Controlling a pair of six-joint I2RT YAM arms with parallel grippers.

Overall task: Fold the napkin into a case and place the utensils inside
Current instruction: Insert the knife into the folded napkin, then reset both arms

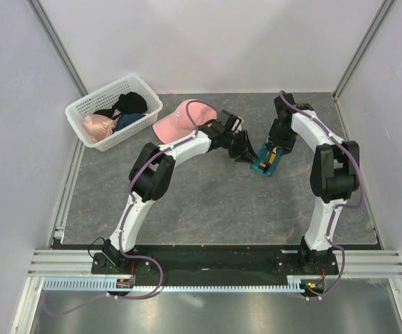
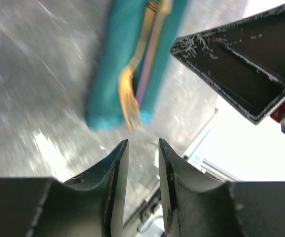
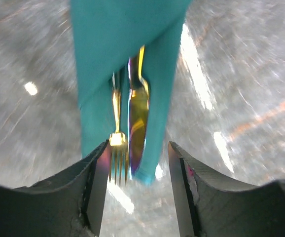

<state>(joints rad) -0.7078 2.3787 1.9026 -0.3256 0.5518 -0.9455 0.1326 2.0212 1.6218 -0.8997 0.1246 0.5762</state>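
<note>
The napkin is folded into a narrow teal case [image 1: 264,167] that lies on the grey table between both grippers. The utensils lie tucked in it: a fork [image 3: 117,148] with gold tines sticking out, and beside it a purple-and-gold piece [image 3: 138,123]. My right gripper [image 3: 137,150] is open and empty, just above the folded part of the case [image 3: 98,59]. My left gripper [image 2: 142,145] is narrowly open and empty, a little short of the end of the case [image 2: 108,74] where the tines poke out, with the fork [image 2: 127,96] in front of it. In the top view the left gripper [image 1: 246,154] and the right gripper [image 1: 276,149] flank the case.
A pink baseball cap [image 1: 180,118] lies behind the left arm. A white plastic basket [image 1: 97,92] with clothes stands at the back left. White walls with metal posts close in the table on three sides. A metal rail runs along the near edge.
</note>
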